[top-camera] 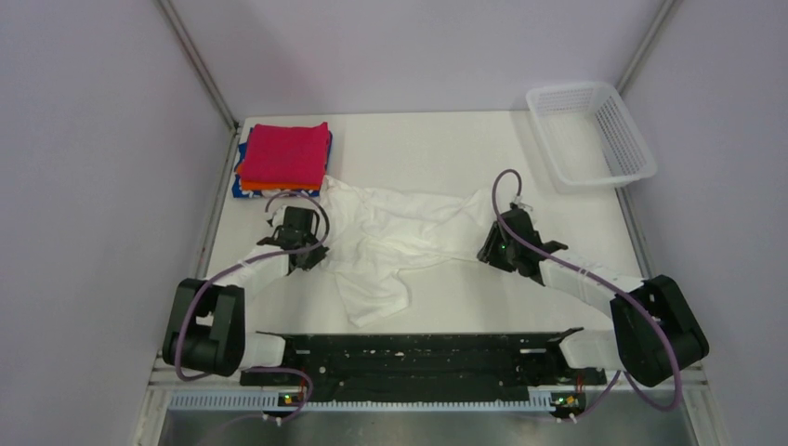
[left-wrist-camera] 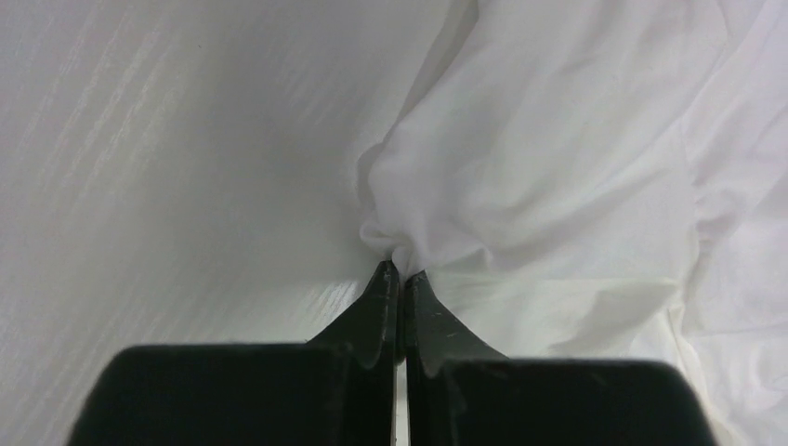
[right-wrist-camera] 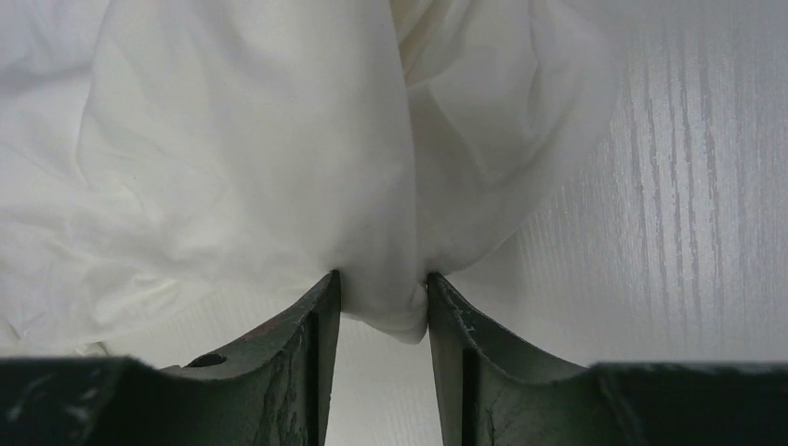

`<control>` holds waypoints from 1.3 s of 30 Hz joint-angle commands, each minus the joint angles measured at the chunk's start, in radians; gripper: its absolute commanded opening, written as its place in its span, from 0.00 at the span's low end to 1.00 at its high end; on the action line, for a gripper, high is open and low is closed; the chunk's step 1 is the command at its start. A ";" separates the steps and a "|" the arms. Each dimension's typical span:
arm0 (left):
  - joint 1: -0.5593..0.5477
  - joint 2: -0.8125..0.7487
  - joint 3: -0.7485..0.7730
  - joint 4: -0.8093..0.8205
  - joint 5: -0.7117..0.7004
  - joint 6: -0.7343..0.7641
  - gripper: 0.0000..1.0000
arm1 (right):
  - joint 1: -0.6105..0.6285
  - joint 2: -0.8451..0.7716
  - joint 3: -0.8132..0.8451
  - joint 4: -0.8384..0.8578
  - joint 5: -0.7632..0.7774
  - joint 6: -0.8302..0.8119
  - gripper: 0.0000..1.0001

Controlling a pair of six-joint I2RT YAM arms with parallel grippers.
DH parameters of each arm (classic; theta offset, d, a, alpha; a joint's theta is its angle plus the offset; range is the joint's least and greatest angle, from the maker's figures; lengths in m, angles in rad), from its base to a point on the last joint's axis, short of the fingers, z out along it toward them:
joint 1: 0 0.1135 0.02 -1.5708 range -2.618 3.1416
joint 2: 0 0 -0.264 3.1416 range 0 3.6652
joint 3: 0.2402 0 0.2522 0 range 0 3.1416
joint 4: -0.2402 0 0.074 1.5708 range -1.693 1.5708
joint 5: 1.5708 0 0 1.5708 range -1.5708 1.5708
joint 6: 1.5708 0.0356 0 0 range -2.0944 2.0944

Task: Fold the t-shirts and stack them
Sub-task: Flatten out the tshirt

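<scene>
Evidently the left gripper point(left-wrist-camera: 400, 275) clenches one edge and the right gripper point(right-wrist-camera: 383, 290), still part open, is around the opposite edge of the white t-shirt point(top-camera: 400, 228) (probably to spread it flat).

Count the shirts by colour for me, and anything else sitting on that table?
White shirt, crumpled: 1
Magenta-red shirt, folded: 1
Orange shirt, folded: 1
Blue shirt, folded: 1
White mesh basket: 1
Total: 5 (4 shirts, 1 basket)

The left end effector point(left-wrist-camera: 400, 275) pinches a bunched edge of the white t-shirt point(left-wrist-camera: 558, 158); pale table point(left-wrist-camera: 158, 186) beside.
</scene>
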State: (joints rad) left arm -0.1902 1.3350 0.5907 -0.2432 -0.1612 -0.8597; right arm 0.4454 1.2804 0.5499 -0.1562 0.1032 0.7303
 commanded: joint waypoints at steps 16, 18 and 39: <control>0.000 -0.318 0.048 -0.129 0.066 0.078 0.00 | 0.062 -0.016 0.087 -0.072 0.034 0.040 0.38; 0.000 -0.313 0.059 -0.136 0.085 0.082 0.00 | 0.071 -0.015 0.109 -0.082 0.049 0.035 0.38; 0.000 -0.303 0.054 -0.110 0.082 0.083 0.00 | 0.082 0.107 0.198 -0.093 0.132 -0.009 0.08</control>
State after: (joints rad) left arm -0.1905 1.0389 0.6098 -0.3763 -0.0750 -0.7864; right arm 0.5140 1.3792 0.6964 -0.2695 0.1909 0.7300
